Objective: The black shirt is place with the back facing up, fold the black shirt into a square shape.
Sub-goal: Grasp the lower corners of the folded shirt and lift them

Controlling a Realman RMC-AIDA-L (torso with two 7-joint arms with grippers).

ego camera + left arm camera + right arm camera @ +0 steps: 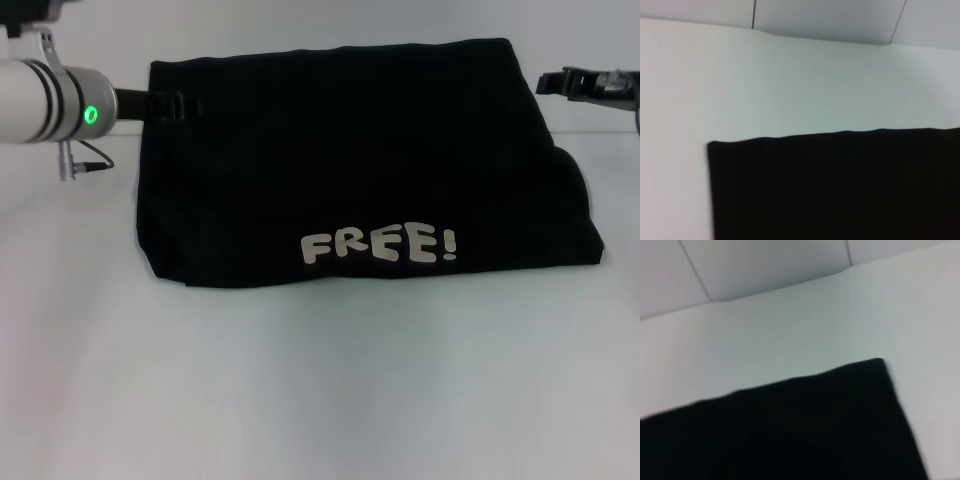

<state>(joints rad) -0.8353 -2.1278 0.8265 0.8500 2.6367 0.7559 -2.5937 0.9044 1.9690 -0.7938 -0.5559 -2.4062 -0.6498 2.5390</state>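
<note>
Bare white table (320, 390) nearest, then partly folded black shirt (350, 170) lying flat mid-table, "FREE!" print (380, 246) up; left gripper (165, 104) at its far-left corner, right gripper (590, 84) just off its far-right corner, both empty, whether open or closed impossible to tell; pale panelled wall (830, 20) behind.

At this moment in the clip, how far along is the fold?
Only partly done, it seems: the black shirt lies on the white table as a wide, flat, roughly rectangular spread with "FREE!" showing on top. Nothing is held. The left gripper sits at the far left corner, the right gripper off the far right corner. Possibly left: folding the wide shirt into a truer square.
</note>
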